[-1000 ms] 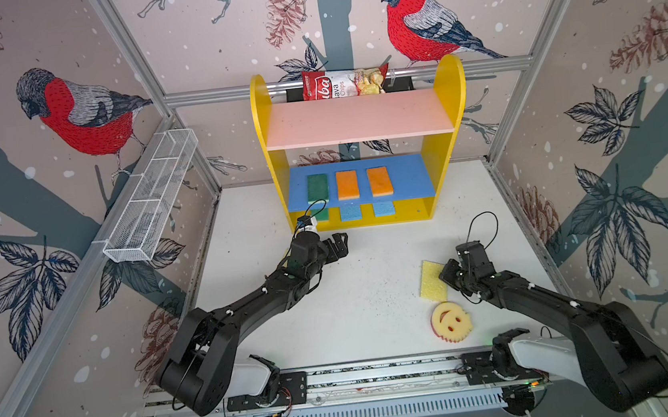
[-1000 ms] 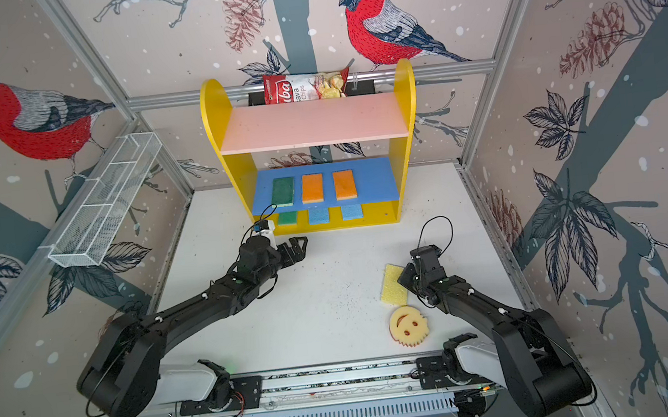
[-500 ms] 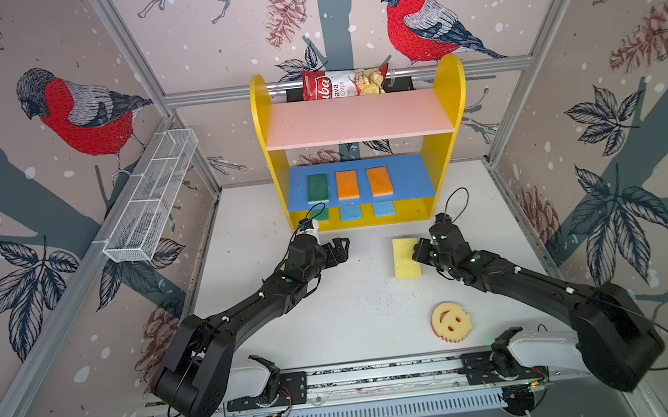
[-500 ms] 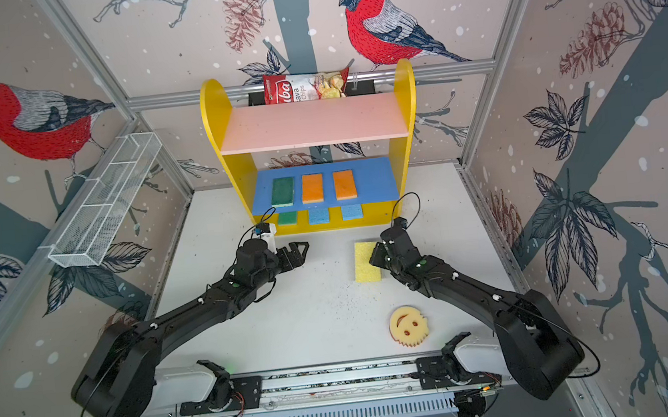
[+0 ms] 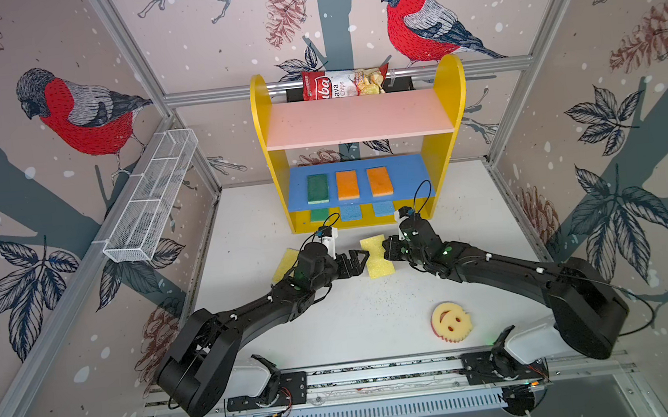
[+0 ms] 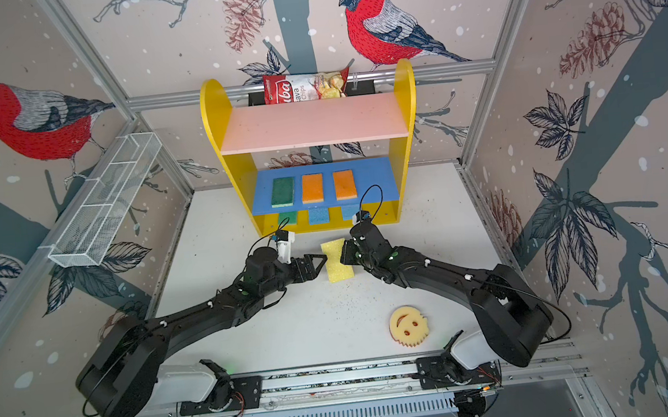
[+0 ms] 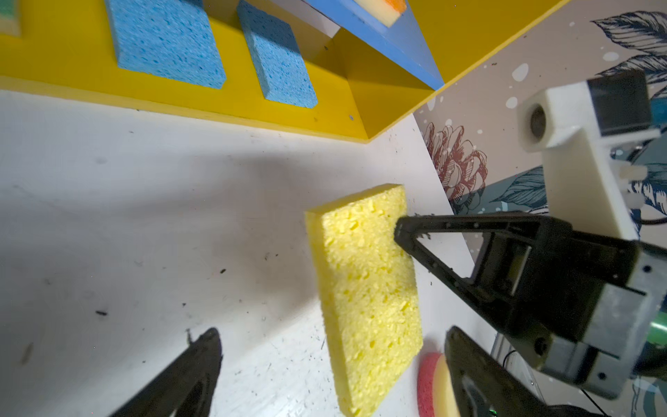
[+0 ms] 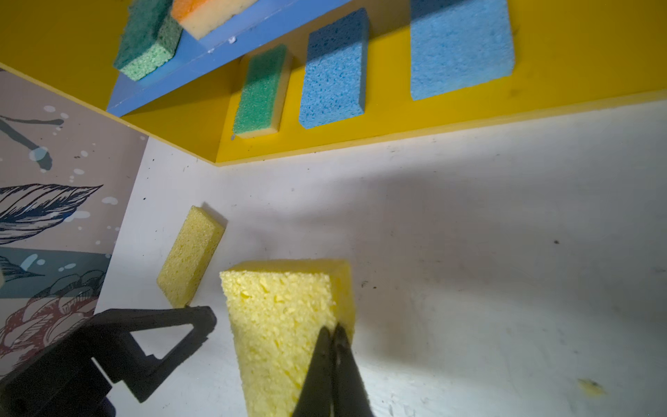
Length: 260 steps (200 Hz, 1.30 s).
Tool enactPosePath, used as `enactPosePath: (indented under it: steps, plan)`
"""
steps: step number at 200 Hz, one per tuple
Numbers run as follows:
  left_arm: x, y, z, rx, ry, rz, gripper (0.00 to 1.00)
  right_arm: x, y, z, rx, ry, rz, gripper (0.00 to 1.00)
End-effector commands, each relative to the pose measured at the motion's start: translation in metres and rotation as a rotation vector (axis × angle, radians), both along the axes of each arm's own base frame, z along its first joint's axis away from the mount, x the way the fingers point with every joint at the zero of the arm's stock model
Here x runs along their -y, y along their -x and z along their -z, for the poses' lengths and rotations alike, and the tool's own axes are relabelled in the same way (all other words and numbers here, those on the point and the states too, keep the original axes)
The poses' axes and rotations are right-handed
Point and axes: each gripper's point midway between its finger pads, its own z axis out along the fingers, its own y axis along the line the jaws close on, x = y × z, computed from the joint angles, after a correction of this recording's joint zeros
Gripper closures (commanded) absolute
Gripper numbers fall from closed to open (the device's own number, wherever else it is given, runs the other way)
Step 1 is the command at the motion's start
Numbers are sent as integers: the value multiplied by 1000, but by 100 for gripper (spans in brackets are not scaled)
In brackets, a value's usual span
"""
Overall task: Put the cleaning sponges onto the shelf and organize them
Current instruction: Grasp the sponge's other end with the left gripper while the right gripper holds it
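Note:
My right gripper [image 5: 386,250] [image 8: 334,328] is shut on one edge of a yellow sponge [image 5: 376,257] [image 7: 368,289], holding it on edge in front of the shelf [image 5: 265,141]. My left gripper [image 5: 360,262] [image 7: 332,332] stands open at that sponge's other side, not closed on it. A second yellow sponge [image 5: 285,264] [image 8: 191,256] lies flat behind the left gripper. The round smiley sponge [image 5: 451,322] lies at the front right. A green sponge [image 5: 317,188] and two orange ones [image 5: 347,185] sit on the blue board. One green [image 5: 319,214] and two blue [image 5: 350,212] lie on the yellow base.
A white wire-mesh basket [image 5: 152,202] hangs on the left wall. A red-and-white chips bag [image 5: 343,83] sits in a black basket behind the shelf's pink top board [image 5: 357,119]. The arms' rail [image 5: 381,374] runs along the front edge.
The right gripper has carried the yellow sponge from beside the smiley sponge up and left to the middle. The left gripper has swung right to meet it, and the second yellow sponge now shows.

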Motion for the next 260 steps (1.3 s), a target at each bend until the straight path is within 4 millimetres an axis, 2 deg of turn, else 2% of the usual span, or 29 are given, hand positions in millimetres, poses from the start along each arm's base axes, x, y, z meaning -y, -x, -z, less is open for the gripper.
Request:
enactPosePath:
  steps: [1, 32, 49, 56, 71, 78, 98, 118, 131, 144, 160, 188, 236, 260]
  plan:
    - [5, -2, -6, 21, 36, -4, 6, -24, 6, -17, 37, -75, -98, 100]
    - [4, -3, -8, 16, 67, -23, 13, -48, 22, -26, 55, -114, -206, 100]
    - [4, -3, -14, 24, 81, -31, 23, -58, 28, -30, 65, -133, -247, 100]
    - [3, -3, -16, 30, 82, -35, 32, -61, 29, -30, 67, -140, -258, 100]
    - [-3, -2, -19, 36, 76, -59, 59, -63, 31, -31, 66, -150, -272, 100]
    - [-6, -1, -22, 43, 72, -72, 68, -64, 32, -32, 68, -155, -278, 100]
    - [-18, 0, -25, 52, 55, -122, 85, -65, 32, -38, 86, -167, -288, 100]
    - [-29, 1, -31, 66, 47, -160, 94, -64, 32, -43, 103, -172, -295, 90]
    - [-35, 3, -38, 78, 46, -181, 100, -64, 32, -46, 111, -180, -307, 74]
    - [-41, 3, -47, 95, 51, -208, 100, -63, 31, -48, 111, -190, -317, 50]
    - [-49, 3, -57, 124, 57, -243, 100, -62, 32, -51, 116, -209, -340, 38]
    - [-63, 5, -71, 165, 70, -296, 100, -61, 38, -64, 158, -238, -389, 34]
    - [-80, 6, -89, 187, 107, -352, 100, -70, 68, -88, 218, -360, -555, 31]
    - [-83, 6, -98, 196, 143, -355, 100, -83, 84, -85, 170, -408, -658, 31]
